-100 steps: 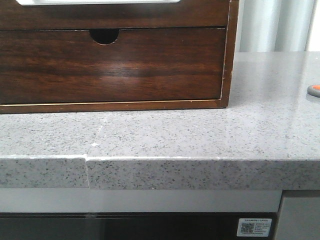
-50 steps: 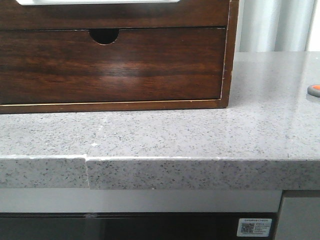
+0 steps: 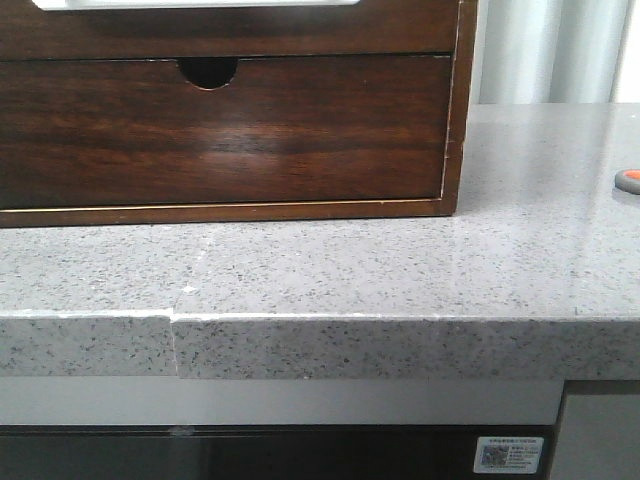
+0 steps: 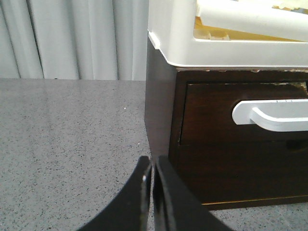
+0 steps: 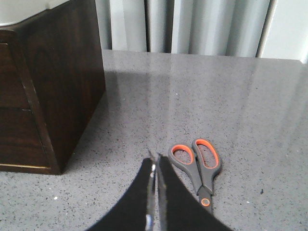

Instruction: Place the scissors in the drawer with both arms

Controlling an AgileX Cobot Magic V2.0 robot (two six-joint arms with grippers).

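The scissors (image 5: 201, 177), grey with orange-lined finger loops, lie flat on the grey speckled counter. In the right wrist view they are just beside my right gripper (image 5: 155, 163), which is shut on nothing. One finger hides their blades. The front view catches only an orange sliver of the scissors (image 3: 628, 180) at the right edge. The drawer (image 3: 230, 30) is the upper dark brown one, closed, with a white handle on its front. My left gripper (image 4: 152, 166) is shut and empty, low over the counter near the cabinet's front corner. Neither gripper appears in the front view.
The dark wood cabinet (image 5: 62, 86) stands on the counter (image 3: 400, 270), with a white tray (image 4: 183, 38) on its top. Its lower drawer (image 3: 250, 130) has a half-round finger notch and is closed. The counter's front edge (image 3: 350, 320) runs across, and grey curtains hang behind.
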